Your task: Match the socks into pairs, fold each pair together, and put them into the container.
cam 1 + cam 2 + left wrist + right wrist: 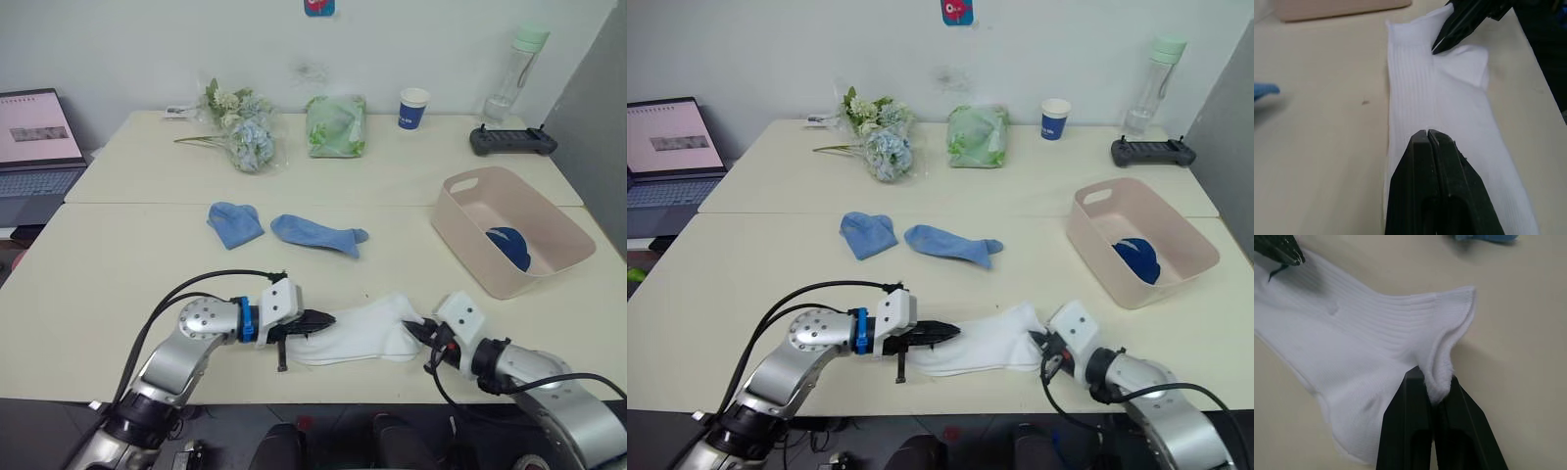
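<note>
Black fingers of the left gripper (318, 320) were closed on nothing, and those of the right gripper (419, 331) were clenched on one end of the stacked white socks (364, 331), whose count was hard to tell. Two light blue socks (318, 233) lay on the cream table (118, 264). A navy bundle (509, 245) sat in the pink container (470, 257).

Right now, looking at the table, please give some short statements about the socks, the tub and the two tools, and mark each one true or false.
1. The right tool is shut on the cuff edge of the white socks. True.
2. The left tool is wide open above the table. False: its fingers are closed together at the other end of the white socks.
3. The pink tub is empty. False: a dark blue bundle lies inside it.
4. The two light blue socks lie apart from each other on the table. True.
5. The blue paper cup stands inside the tub. False: it stands at the far side of the table.
</note>
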